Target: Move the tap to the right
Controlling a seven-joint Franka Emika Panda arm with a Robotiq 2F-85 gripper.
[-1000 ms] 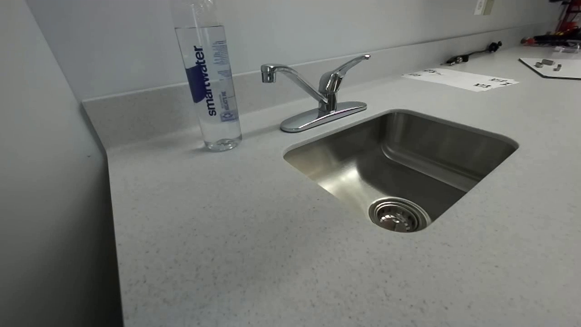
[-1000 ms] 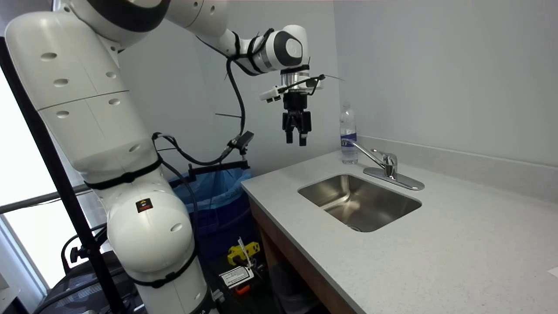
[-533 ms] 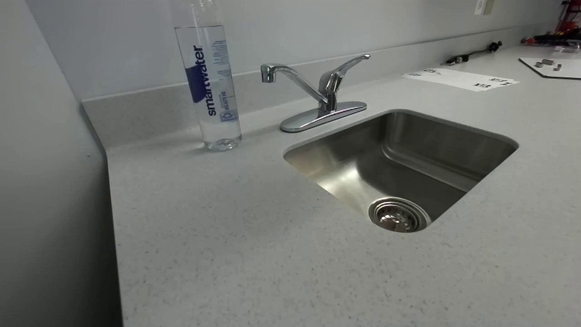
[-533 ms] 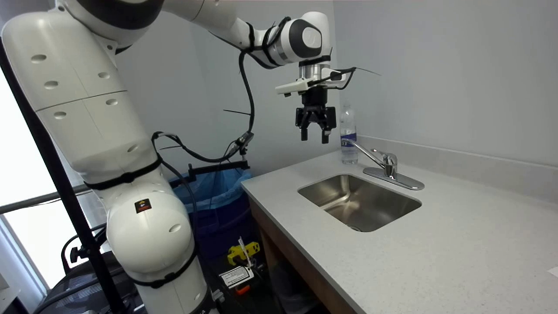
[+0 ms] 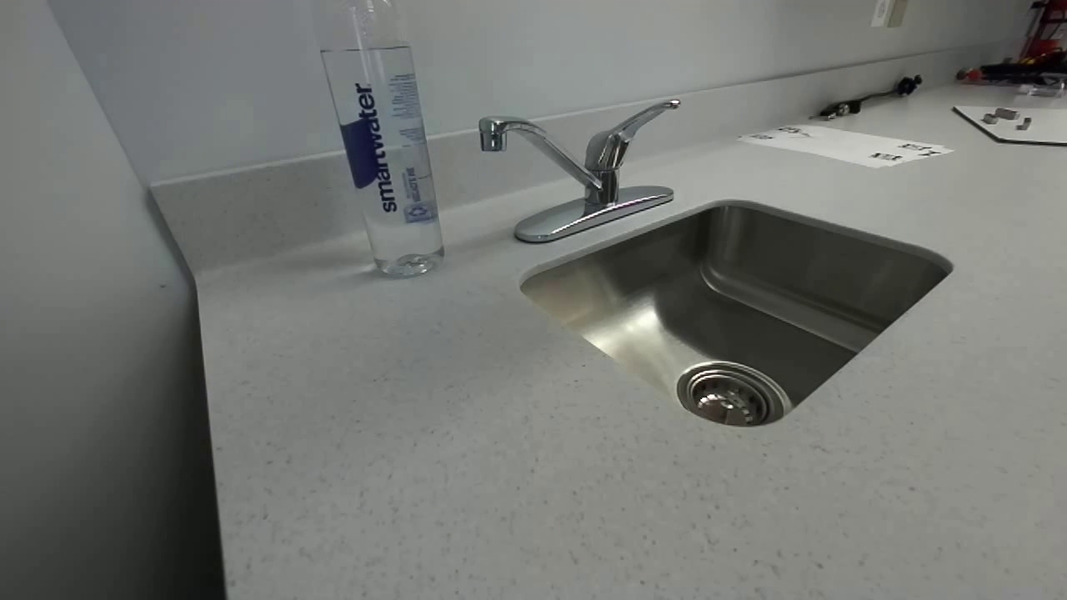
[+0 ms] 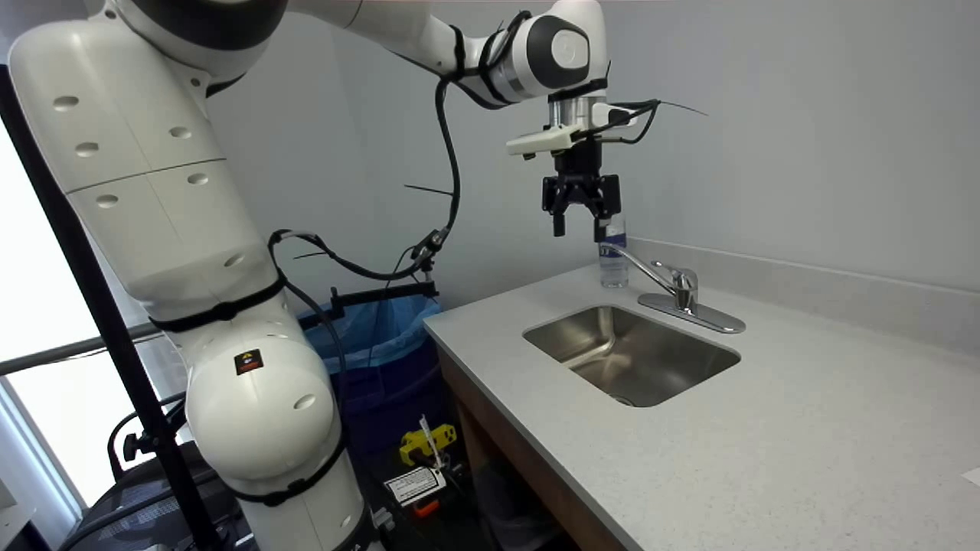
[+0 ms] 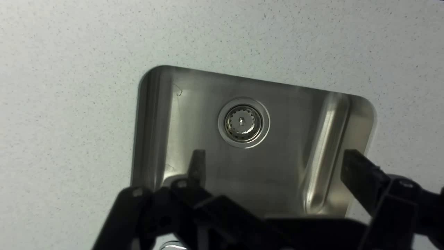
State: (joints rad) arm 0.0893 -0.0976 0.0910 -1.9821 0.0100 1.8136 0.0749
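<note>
The chrome tap (image 5: 575, 218) stands on the counter behind the sink; it also shows in an exterior view (image 6: 684, 294). Its spout reaches toward the water bottle, off to one side of the sink, and its lever points the opposite way in an exterior view. In the wrist view only a small chrome edge of the tap (image 7: 173, 246) shows at the bottom, the rest hidden by the gripper. My gripper (image 6: 579, 229) points down, open and empty, in the air above the counter. In the wrist view the gripper (image 7: 275, 164) has its fingers wide apart above the sink, touching nothing.
A tall clear water bottle (image 5: 392, 167) stands near the spout, partly behind a finger in an exterior view (image 6: 614, 264). The steel sink (image 5: 800, 258) is sunk into the counter (image 6: 766, 444). White papers (image 5: 846, 146) lie farther along. A wall rises behind the tap.
In an exterior view my gripper has moved right and slightly up, toward the bottle and tap. The wrist has turned and the fingers show wider apart. The tap has not moved.
</note>
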